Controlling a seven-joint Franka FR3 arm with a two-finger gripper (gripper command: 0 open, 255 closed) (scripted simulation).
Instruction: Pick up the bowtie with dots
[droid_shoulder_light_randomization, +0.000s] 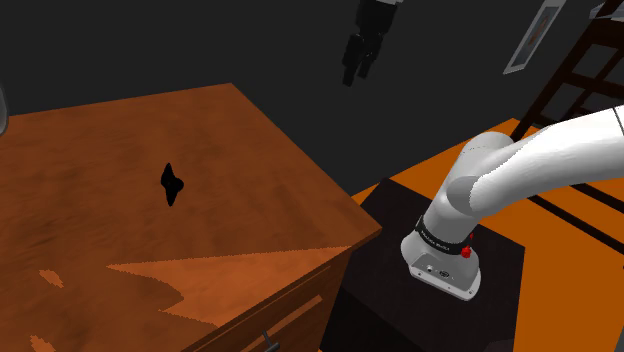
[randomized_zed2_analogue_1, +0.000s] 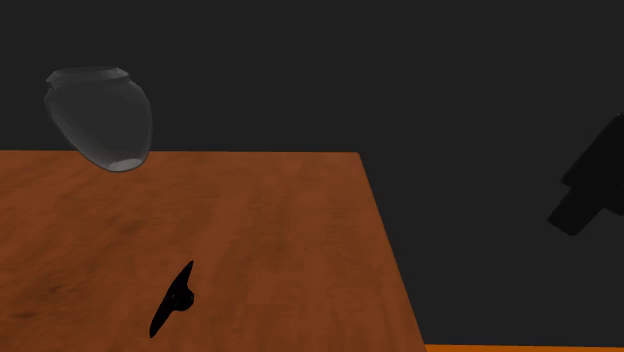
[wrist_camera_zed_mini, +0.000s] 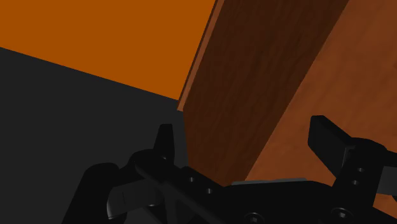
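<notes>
Black bowtie (droid_shoulder_light_randomization: 172, 185) on the table (droid_shoulder_light_randomization: 250, 170), well apart at eight o'clock from the raised, wide-open gripper (droid_shoulder_light_randomization: 356, 74).

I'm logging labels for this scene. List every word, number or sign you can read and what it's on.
None can be read.
The black band on the arm carries pale marks, too small to read.
The wall frame shows no legible writing.
The bowtie, table and jar bear none.
</notes>
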